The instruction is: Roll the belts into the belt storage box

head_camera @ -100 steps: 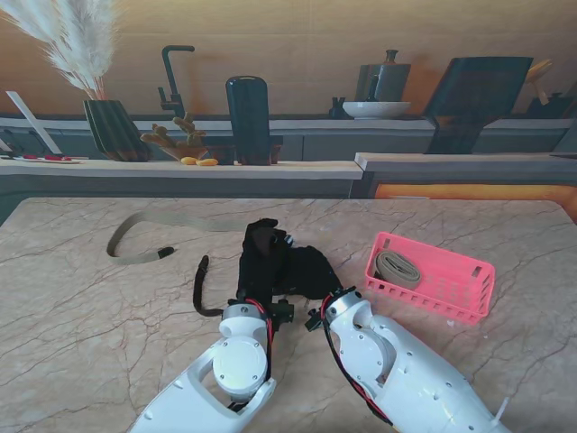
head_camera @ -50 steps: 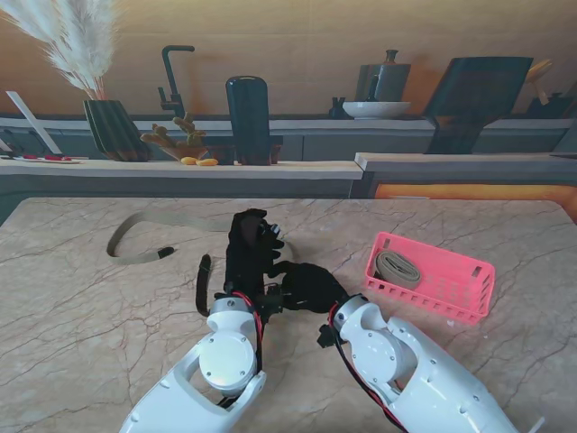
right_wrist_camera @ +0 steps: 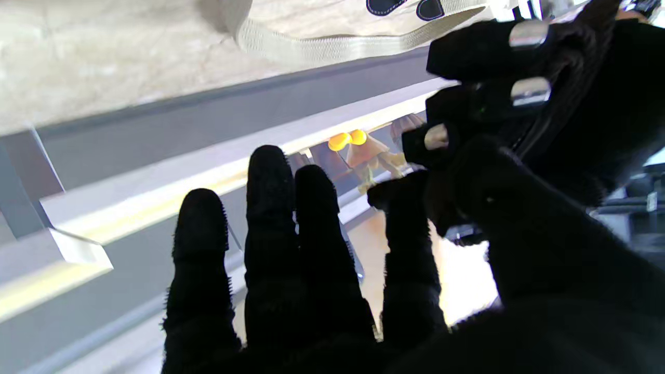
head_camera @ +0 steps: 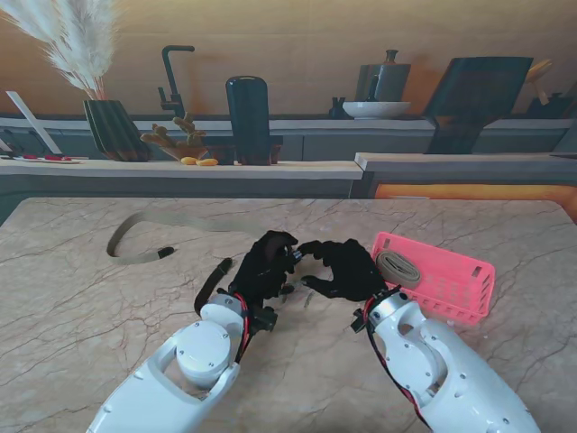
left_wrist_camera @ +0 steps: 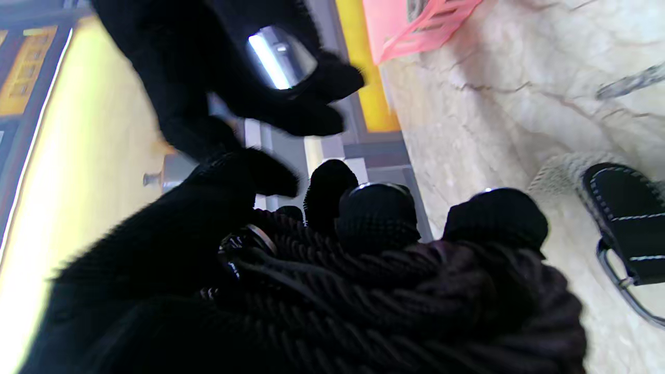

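My left hand (head_camera: 267,263) is shut on a dark braided belt (left_wrist_camera: 395,291), bunched in its curled fingers. The belt's tail (head_camera: 214,281) hangs to the table on the left. My right hand (head_camera: 344,269) hovers just right of it with its fingers (right_wrist_camera: 270,218) spread and its thumb against the left hand. I see nothing held in it. A beige belt (head_camera: 180,225) lies in a loop at the far left, its dark tip (head_camera: 165,253) nearer me. The pink storage box (head_camera: 451,287) stands at the right with a rolled beige belt (head_camera: 398,268) inside.
Beyond the marble table (head_camera: 90,316) runs a counter with a vase of plumes (head_camera: 113,126), a black cylinder (head_camera: 248,119) and a bowl (head_camera: 376,109). The pink box's near corner lies close to my right wrist.
Both hands have moved right. My left hand curled tighter on the dark belt. The right hand swung toward the pink box, fingers meeting the left hand.
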`<action>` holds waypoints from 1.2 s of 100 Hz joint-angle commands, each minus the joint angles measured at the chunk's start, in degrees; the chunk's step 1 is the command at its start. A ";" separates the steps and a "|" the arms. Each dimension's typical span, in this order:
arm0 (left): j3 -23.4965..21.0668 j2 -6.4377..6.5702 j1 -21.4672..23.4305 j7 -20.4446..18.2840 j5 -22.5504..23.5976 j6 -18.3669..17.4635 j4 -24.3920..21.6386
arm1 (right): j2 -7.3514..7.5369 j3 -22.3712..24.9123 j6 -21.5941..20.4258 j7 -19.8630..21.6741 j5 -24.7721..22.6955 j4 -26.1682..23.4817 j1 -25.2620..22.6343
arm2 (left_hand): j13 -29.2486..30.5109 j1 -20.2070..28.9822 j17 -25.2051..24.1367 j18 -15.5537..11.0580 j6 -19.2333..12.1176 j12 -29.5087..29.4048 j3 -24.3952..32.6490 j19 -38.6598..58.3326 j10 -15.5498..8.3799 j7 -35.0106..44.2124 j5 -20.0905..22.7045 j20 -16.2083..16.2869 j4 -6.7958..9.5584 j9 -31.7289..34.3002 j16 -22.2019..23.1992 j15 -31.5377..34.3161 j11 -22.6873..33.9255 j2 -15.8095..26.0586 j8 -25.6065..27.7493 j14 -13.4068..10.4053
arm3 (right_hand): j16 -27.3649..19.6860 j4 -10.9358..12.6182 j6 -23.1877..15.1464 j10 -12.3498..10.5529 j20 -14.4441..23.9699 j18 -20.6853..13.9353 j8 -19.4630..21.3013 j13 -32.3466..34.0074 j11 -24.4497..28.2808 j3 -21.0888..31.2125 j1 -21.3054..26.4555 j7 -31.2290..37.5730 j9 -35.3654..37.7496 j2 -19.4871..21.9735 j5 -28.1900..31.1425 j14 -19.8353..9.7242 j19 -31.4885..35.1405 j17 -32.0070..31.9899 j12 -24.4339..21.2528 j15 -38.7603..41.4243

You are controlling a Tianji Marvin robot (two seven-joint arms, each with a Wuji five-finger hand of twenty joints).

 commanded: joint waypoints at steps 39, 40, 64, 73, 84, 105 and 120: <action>0.29 3.38 -2.35 -17.45 -9.78 1.17 2.53 | 2.60 0.16 -9.35 -9.50 -12.42 6.25 4.94 | 3.61 -23.44 3.86 -6.77 0.19 0.70 24.03 16.46 -3.20 -17.87 -4.95 6.63 -8.37 0.95 0.63 11.25 1.20 -22.28 -8.62 -6.12 | -3.48 -1.44 -13.14 -5.54 2.37 -5.82 -3.97 -5.63 -2.16 6.07 -2.09 2.65 -13.27 -6.57 -22.07 -5.52 -5.38 0.36 -0.79 -6.03; 0.32 3.41 -2.41 -17.66 -9.87 1.15 2.58 | 2.61 0.07 -9.51 -9.46 -12.42 6.33 5.05 | 3.62 -24.03 3.88 -6.80 0.16 0.71 24.28 16.59 -3.16 -18.15 -5.33 6.68 -8.53 0.91 0.66 11.32 1.20 -22.43 -8.77 -6.10 | -3.49 -1.49 -13.18 -5.49 2.38 -5.88 -3.95 -5.67 -2.16 6.01 -2.39 2.72 -13.30 -6.60 -22.04 -5.54 -5.42 0.26 -0.79 -6.05; 1.11 3.76 -3.42 -20.61 -10.96 1.79 3.50 | 2.64 -2.59 -12.31 -9.60 -12.39 8.38 7.69 | 3.66 -29.57 4.19 -8.31 0.12 1.16 25.79 18.79 -2.33 -25.63 -10.32 6.60 -9.89 -0.67 0.21 13.28 0.80 -22.78 -13.38 -6.16 | -3.05 -2.25 -14.07 -5.52 3.35 -6.40 -3.05 -5.75 -0.70 5.45 -5.55 5.76 -13.12 -6.77 -20.66 -6.35 -5.60 -0.20 -0.23 -5.30; 1.64 3.74 -3.79 -21.05 -11.16 1.89 3.92 | 2.57 -3.87 -13.14 -9.62 -12.12 9.39 8.88 | 3.65 -30.33 4.20 -8.52 0.07 1.29 25.63 19.06 -2.11 -27.50 -10.07 6.23 -10.00 -1.04 -0.04 13.50 0.59 -22.92 -14.44 -6.28 | -2.13 -2.18 -14.74 -6.15 3.94 -6.68 -2.96 -5.03 1.05 6.18 -5.15 7.13 -11.93 -6.83 -18.80 -6.84 -5.28 0.02 0.63 -3.67; 2.09 3.68 -4.14 -21.51 -11.55 1.80 4.23 | 2.58 -5.39 -14.39 -9.92 -12.22 10.74 10.34 | 3.64 -30.80 4.18 -8.57 0.05 1.45 25.54 18.80 -2.11 -29.30 -10.00 5.72 -10.09 -1.61 -0.20 13.57 0.31 -22.93 -15.40 -6.50 | -0.78 -2.33 -15.73 -7.54 4.54 -6.92 -2.74 -3.94 2.88 7.51 -4.86 9.02 -9.66 -6.81 -15.43 -7.92 -4.78 0.50 1.76 -1.15; 2.42 3.33 -4.27 -20.91 -12.39 1.48 4.26 | 2.22 -7.72 -16.44 -10.26 -11.04 13.35 12.49 | 3.64 -30.26 4.17 -8.40 -0.06 1.59 24.72 18.96 -1.93 -29.22 -9.80 5.41 -10.04 -1.71 -0.26 13.60 0.19 -22.69 -15.36 -6.50 | 1.94 -2.67 -16.26 -12.70 5.27 -7.50 -1.85 -0.22 3.45 8.54 -2.50 13.16 1.64 -4.88 -2.57 -10.00 -3.54 2.19 2.62 3.82; 2.38 3.22 -4.16 -20.66 -12.93 1.49 4.08 | 1.91 -9.21 -17.99 -9.92 -9.78 14.97 13.82 | 3.63 -29.90 4.16 -8.14 -0.02 1.68 24.13 19.06 -1.78 -28.52 -9.89 5.26 -9.91 -1.68 -0.30 13.59 0.13 -22.29 -14.98 -6.47 | 3.02 -8.17 -17.12 -14.26 5.03 -7.42 -9.15 2.20 1.87 6.37 0.63 18.60 8.22 -5.91 2.96 -10.68 -2.87 3.13 2.69 5.28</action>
